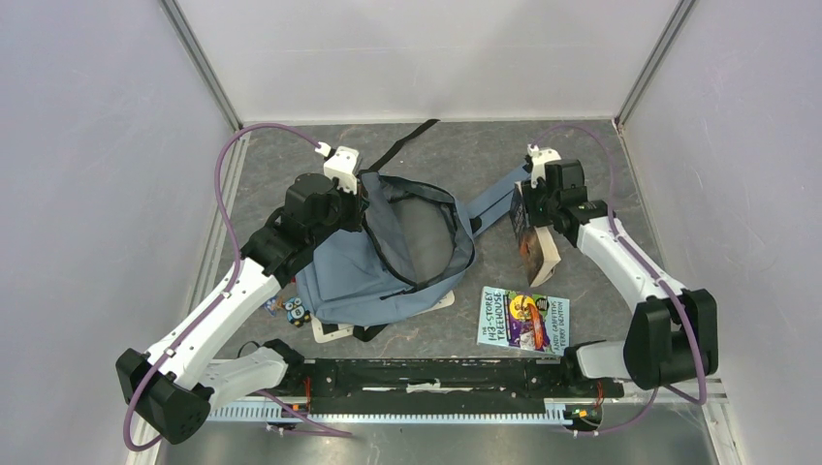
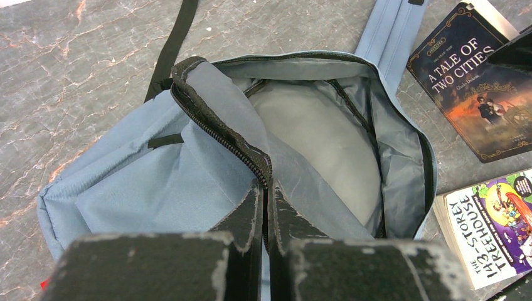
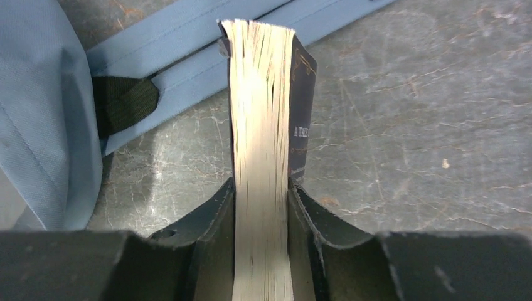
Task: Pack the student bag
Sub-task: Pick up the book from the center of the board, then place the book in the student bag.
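The left jaws are shut tight on the black zip edge of the student bag [image 2: 157, 188], pinching the rim of its open mouth and holding that flap up. The right jaws are clamped across the page block of a paperback, "A Tale of Two Cities" [image 3: 260, 94]. The book stands on edge with its dark cover facing left and its far end over the blue shoulder straps [image 3: 188, 37]. From here I cannot tell whether it touches the bench [image 1: 456, 145].

The bag lies in the middle of the bench between the two arms. Its mouth gapes toward the right arm and shows the grey lining. Its blue straps trail out to the right, and a black strap [image 1: 402, 145] runs toward the back wall.

A second book, "The 143-Storey Treehouse" [image 1: 523, 320], lies flat on the bench, near the bag's near-right side. A flat white item [image 1: 330, 329] pokes out from under the bag's near edge. A small colourful thing [image 1: 296, 313] sits just beside the bag's near-left corner, too small to make out.
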Controlling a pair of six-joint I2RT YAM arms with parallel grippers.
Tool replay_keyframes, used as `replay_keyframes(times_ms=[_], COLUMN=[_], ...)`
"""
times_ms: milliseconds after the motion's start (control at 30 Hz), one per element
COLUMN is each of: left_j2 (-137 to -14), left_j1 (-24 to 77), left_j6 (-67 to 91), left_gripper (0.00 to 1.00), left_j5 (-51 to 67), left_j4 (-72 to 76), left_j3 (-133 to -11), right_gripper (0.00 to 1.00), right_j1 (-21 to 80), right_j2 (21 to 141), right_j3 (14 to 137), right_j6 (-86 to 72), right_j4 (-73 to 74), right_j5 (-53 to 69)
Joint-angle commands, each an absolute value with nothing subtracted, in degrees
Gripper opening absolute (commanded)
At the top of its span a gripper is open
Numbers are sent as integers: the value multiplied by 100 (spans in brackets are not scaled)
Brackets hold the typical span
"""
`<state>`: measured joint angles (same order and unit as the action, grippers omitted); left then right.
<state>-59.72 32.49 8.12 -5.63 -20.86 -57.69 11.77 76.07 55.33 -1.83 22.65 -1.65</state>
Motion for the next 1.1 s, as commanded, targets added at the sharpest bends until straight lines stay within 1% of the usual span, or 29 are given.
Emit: replay_keyframes(times_ms=[0, 133, 167, 233, 267, 333, 433, 533, 733, 900, 1067], left_j2=[-5927, -5922, -5925, -5927, -5931, -5929, -5932, -5920, -5899, -5892, -5865], left_j1=[3234, 3234, 3234, 3234, 3234, 3237, 3234, 3234, 3235, 3234, 3235], left_j6=[949, 949, 949, 949, 947, 949, 957, 958, 958, 958, 942], left_gripper=[2, 2, 2, 2, 2, 2, 2, 2, 2, 2, 2], left_j5=[-503, -499, -504, -503, -501, -480, -476, -448, -438, -393, -365], left_j4=[-1767, -1767, -1767, -1767, -1767, -1762, -1757, -1749, -1724, -1705, -1666], left_j3=[-5801, -5801, -5801, -5801, -5801, -5801, -5801, -5792, -5783, -5774, -5749], right_gripper=[37, 37, 36, 18, 11, 1, 0, 0, 0, 0, 0], right_j1=[1220, 1222, 1217, 1226, 1226, 1250, 1287, 1346, 1723, 2324, 2899], right_j2=[7965, 8093, 8124, 8100, 8029, 7821, 7372, 6923, 6453, 6622, 7307], right_j3=[5232, 5168, 5159, 5187, 5237, 5448, 5848, 6133, 5660, 5156, 5169], right_j6=[-193, -189, -193, -225, -238, -312, -546, -965, -2256, -2991, -3485], right_j4=[2340, 2279, 2260, 2261, 2266, 2350, 2375, 2071, 583, -795, -1511], right_j5=[226, 256, 240, 177, 184, 197, 462, 918, 1760, 1940, 2270])
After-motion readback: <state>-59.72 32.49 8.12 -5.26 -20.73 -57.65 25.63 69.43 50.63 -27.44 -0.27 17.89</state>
